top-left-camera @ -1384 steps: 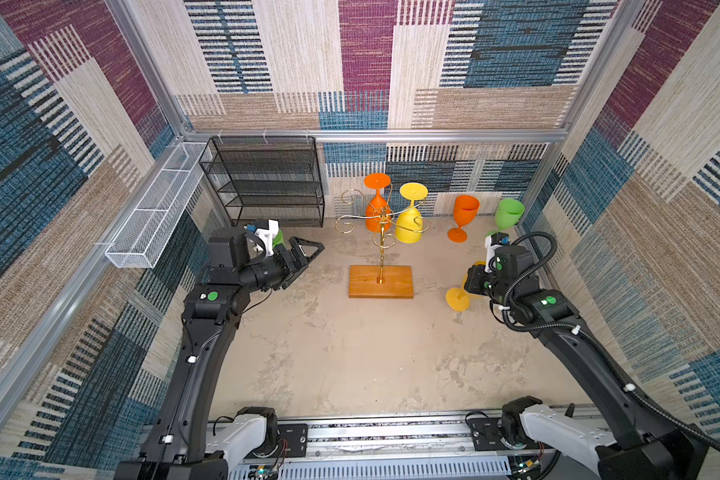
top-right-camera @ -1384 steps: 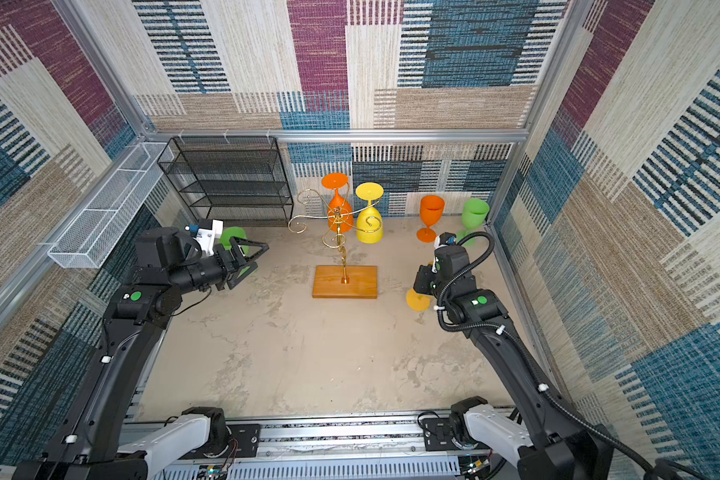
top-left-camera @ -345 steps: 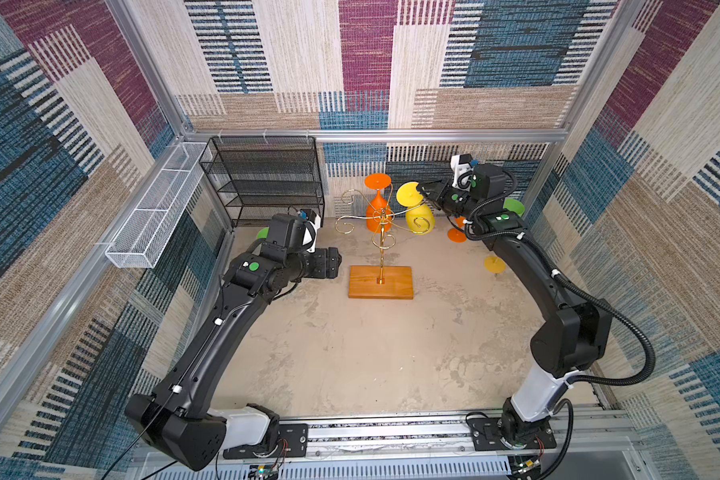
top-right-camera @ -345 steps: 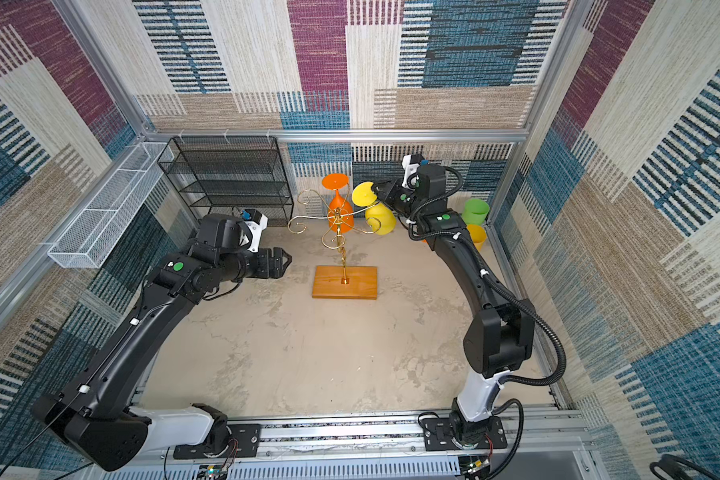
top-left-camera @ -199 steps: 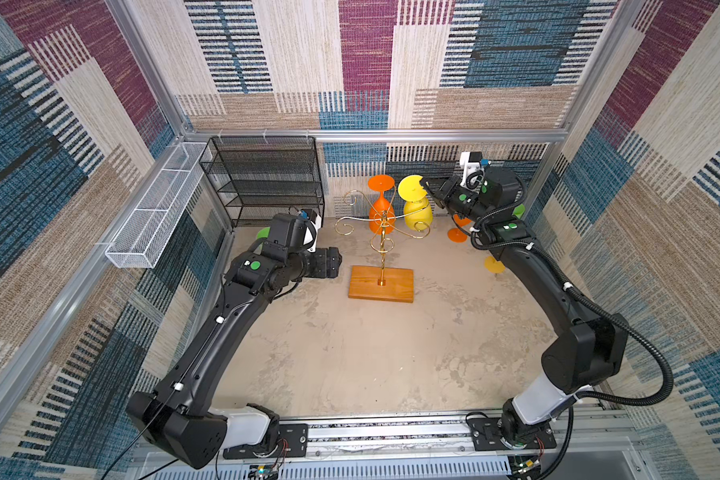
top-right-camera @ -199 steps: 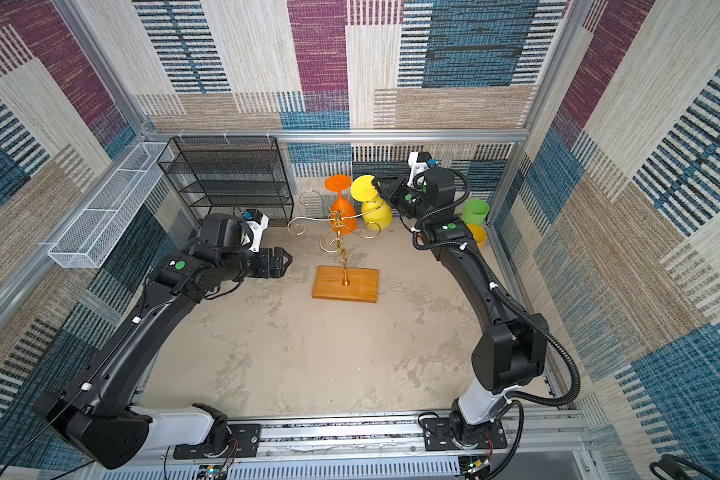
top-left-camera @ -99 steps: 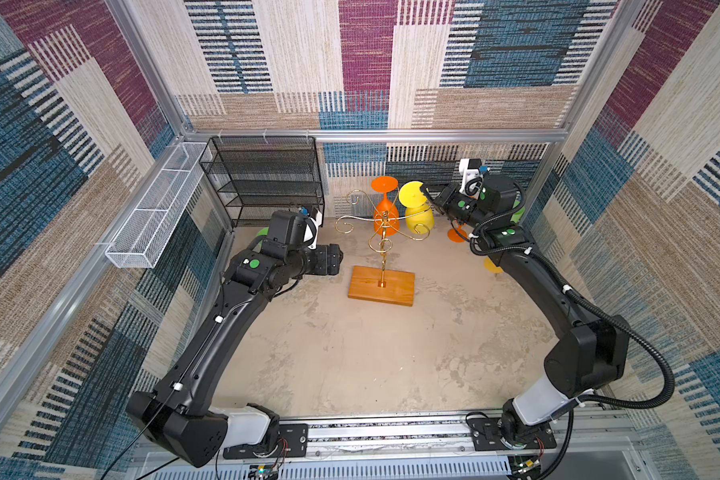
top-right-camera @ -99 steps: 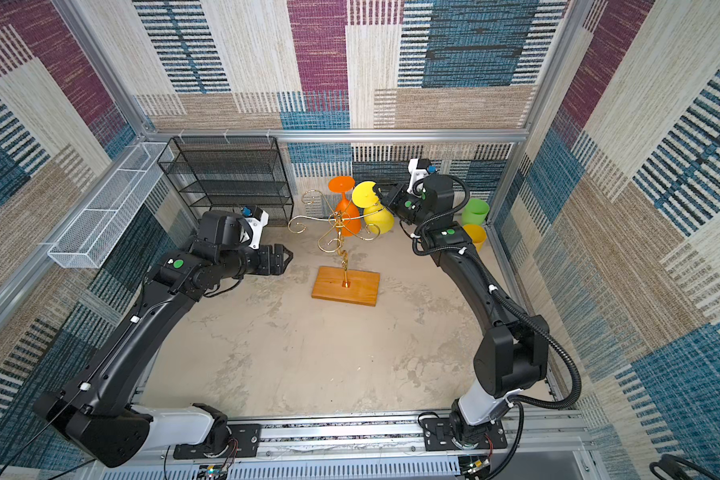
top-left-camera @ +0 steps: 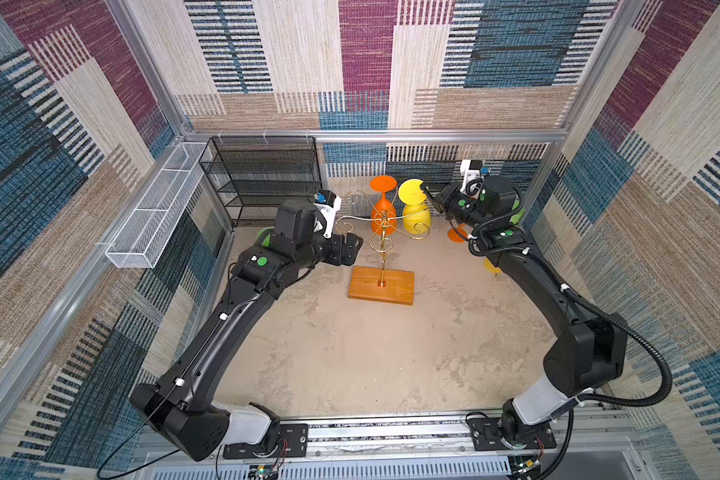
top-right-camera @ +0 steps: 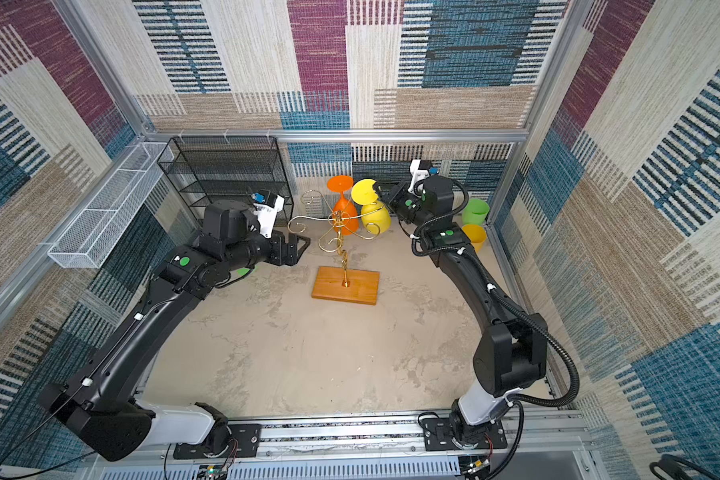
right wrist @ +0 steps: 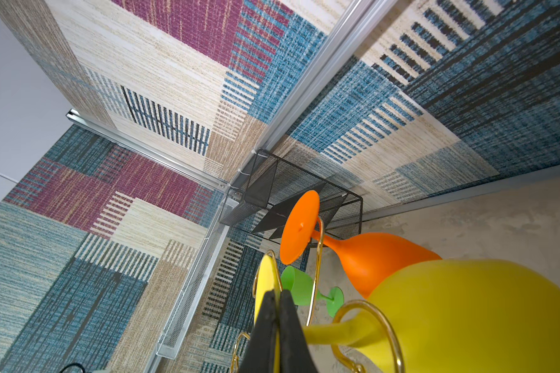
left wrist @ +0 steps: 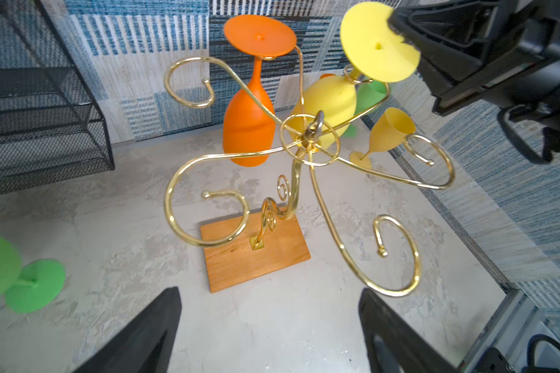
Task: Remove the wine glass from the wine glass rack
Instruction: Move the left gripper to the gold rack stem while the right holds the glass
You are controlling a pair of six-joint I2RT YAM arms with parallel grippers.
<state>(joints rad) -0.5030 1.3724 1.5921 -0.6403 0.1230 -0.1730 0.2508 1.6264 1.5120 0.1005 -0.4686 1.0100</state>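
Note:
The wine glass rack (top-left-camera: 381, 286) (top-right-camera: 345, 286) (left wrist: 256, 255), gold wire on a wooden base, stands mid-table. A yellow wine glass (top-left-camera: 416, 214) (top-right-camera: 375, 218) (left wrist: 330, 100) (right wrist: 466, 310) hangs upside down from it, its stem inside a gold scroll. My right gripper (top-left-camera: 426, 194) (top-right-camera: 378, 192) (right wrist: 277, 300) is shut on the edge of that glass's foot disc. An orange wine glass (top-left-camera: 383, 210) (top-right-camera: 345, 216) (left wrist: 248, 129) hangs beside it. My left gripper (top-left-camera: 356, 245) (top-right-camera: 302, 245) (left wrist: 269, 294) is open and empty, left of the rack's stem.
A black mesh shelf (top-left-camera: 262, 178) and a white wire tray (top-left-camera: 154, 216) stand at the back left. A green glass (left wrist: 0, 268) sits on the floor under the left arm. Green (top-right-camera: 475, 211) and yellow (top-right-camera: 474, 237) glasses stand by the right wall.
My right gripper has risen and is now shut on the yellow glass's foot. The rack's base has twisted a little. The left arm has moved toward the rack.

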